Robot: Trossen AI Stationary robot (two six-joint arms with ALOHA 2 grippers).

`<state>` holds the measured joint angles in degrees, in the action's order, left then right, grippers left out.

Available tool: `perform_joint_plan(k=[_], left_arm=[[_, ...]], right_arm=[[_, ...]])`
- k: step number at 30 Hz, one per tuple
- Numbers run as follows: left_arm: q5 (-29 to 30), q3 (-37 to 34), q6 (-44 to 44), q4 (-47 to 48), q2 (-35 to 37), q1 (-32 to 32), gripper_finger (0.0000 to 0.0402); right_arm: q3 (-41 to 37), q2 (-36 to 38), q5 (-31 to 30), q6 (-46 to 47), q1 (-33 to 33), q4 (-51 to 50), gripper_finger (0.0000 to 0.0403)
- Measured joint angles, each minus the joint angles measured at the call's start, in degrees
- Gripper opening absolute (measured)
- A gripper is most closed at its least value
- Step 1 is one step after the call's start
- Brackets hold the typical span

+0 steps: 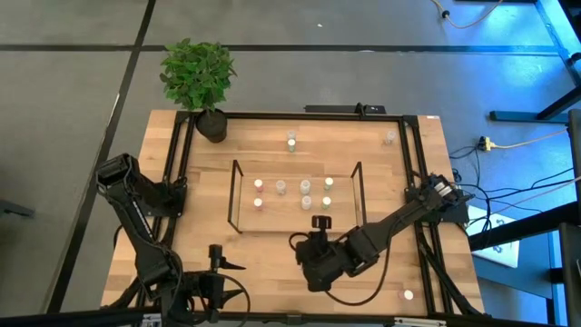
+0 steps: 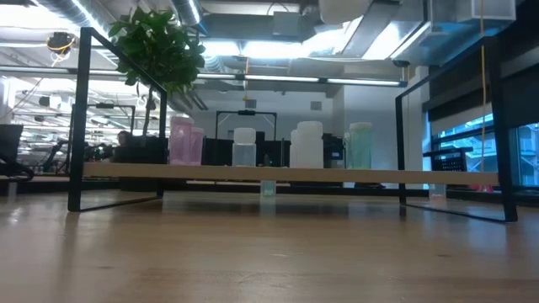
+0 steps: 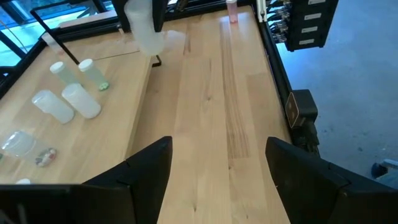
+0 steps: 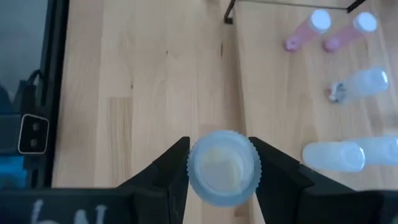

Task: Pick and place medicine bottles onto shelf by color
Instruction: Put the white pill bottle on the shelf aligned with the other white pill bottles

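The shelf [image 1: 295, 195], black rods around a light wooden board, stands mid-table with several small bottles on it: pink [image 2: 181, 140], clear [image 2: 244, 147], white [image 2: 307, 145] and green [image 2: 360, 145]. My right gripper [image 1: 320, 223] is just before the shelf's near edge, shut on a grey-clear bottle with a ribbed whitish top [image 4: 222, 167]. This bottle also shows in the left wrist view [image 3: 146, 31]. My left gripper [image 1: 218, 256] waits open and empty near the table's near edge, to the left. My right gripper pinches the grey-clear bottle between its two fingers, on opposite sides of its top end [image 4: 191, 167]. The fingers come from above, pointing down. The bottle hangs upright below them, its body [image 3: 148, 37] clear of the table.
Loose bottles stand behind the shelf [image 1: 291, 140], at the far right [image 1: 390, 137] and at the near right corner [image 1: 408, 294]. A potted plant [image 1: 200, 77] stands at the far left corner. A black frame [image 1: 413, 182] runs around the table. Bare wood lies before the shelf.
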<state>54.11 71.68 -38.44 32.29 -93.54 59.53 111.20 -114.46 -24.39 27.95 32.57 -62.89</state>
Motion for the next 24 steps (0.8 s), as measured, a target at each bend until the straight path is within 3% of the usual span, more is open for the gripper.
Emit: perform_joint_plan(k=[10, 16, 24], left_arm=[[0.0, 0.0, 0.0, 0.0, 0.0, 0.0, 0.0253], [-0.3, 0.0, 0.0, 0.0, 0.0, 0.0, 0.0253], [-0.3, 0.0, 0.0, 0.0, 0.0, 0.0, 0.0253]], right_arm=[[-17.8, 9.6, -2.7, 4.8, -2.8, 12.2, 0.0147], [-24.2, 9.7, 0.3, 2.0, -5.8, 21.4, 0.0147], [-30.5, 9.7, -2.0, 1.7, -7.7, 28.6, 0.0147]])
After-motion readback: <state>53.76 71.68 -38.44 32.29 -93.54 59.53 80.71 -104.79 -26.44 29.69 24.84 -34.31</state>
